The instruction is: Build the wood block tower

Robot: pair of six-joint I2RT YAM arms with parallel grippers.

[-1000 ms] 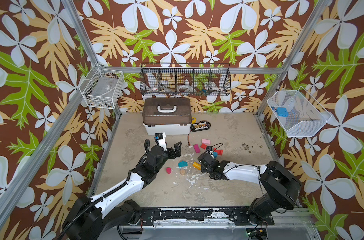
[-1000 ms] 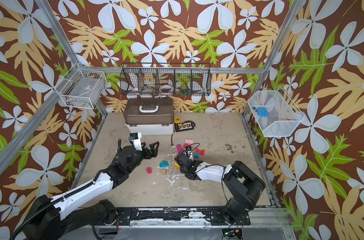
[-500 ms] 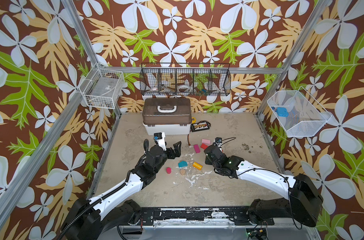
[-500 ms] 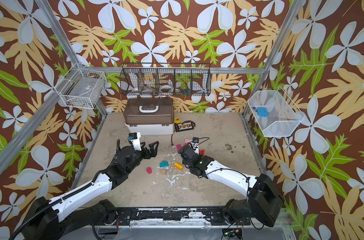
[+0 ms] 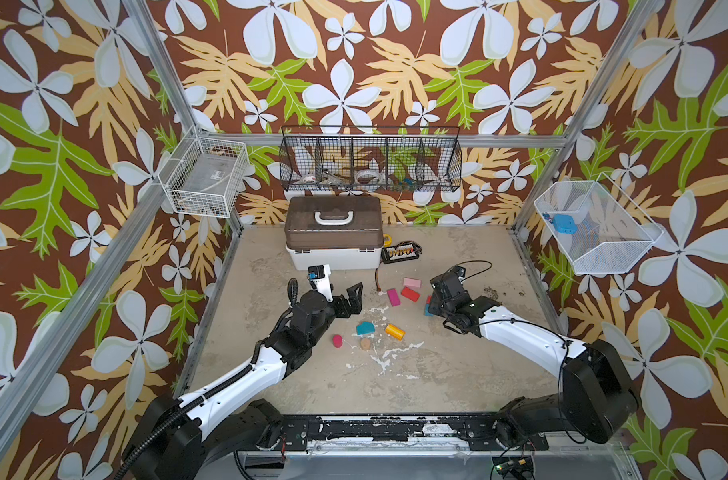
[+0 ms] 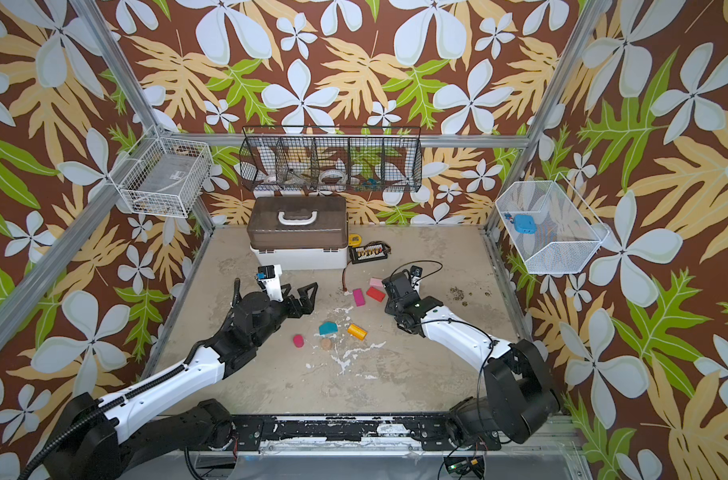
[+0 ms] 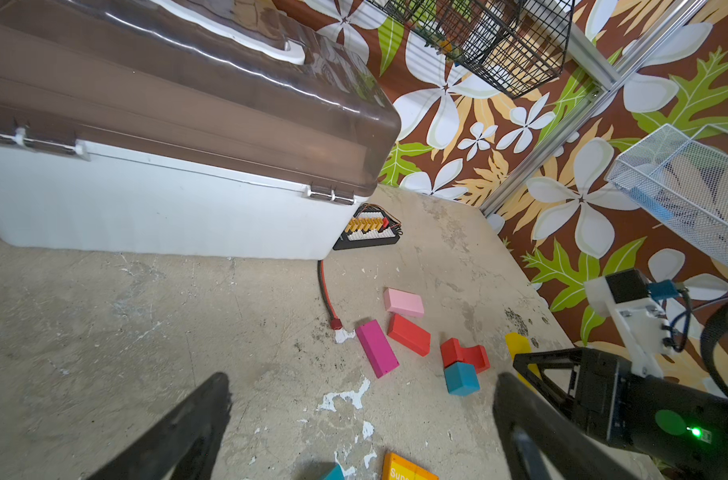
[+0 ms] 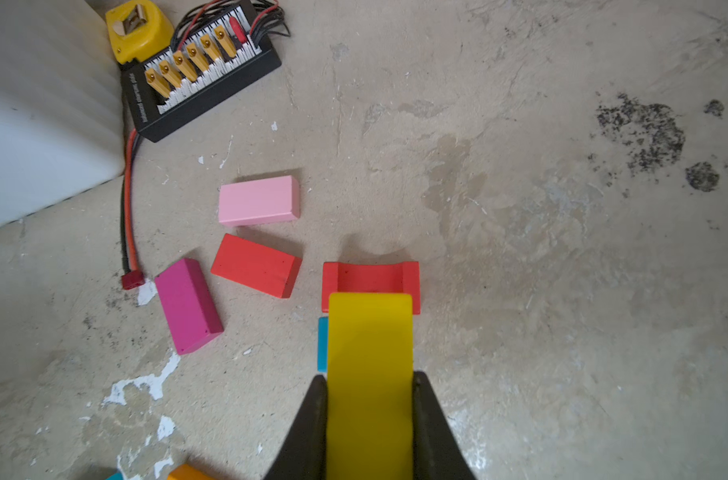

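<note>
My right gripper (image 8: 370, 376) is shut on a yellow bar (image 8: 370, 353), which sticks out past its fingertips just above a red arch (image 8: 370, 279) and a blue cube (image 7: 461, 378) that touch each other. Pink (image 5: 412, 283), red (image 5: 409, 294) and magenta (image 5: 393, 296) bars lie flat to their left. A teal roof piece (image 5: 365, 328) and orange (image 5: 394, 331), crimson (image 5: 337, 340) and tan (image 5: 365, 343) cylinders lie nearer the front. No stacked tower shows. My left gripper (image 5: 351, 300) hovers open and empty, left of the bars.
A brown-lidded white toolbox (image 5: 333, 232) stands at the back. Beside it lie a black-and-orange board (image 5: 400, 252), a yellow tape measure (image 8: 140, 29) and a red wire (image 7: 327, 291). Wire baskets (image 5: 370, 160) hang on the walls.
My right gripper has carried the yellow bar back and to the right, from near the orange cylinder to over the arch and cube; its elbow swung outward. The left arm stayed still.
</note>
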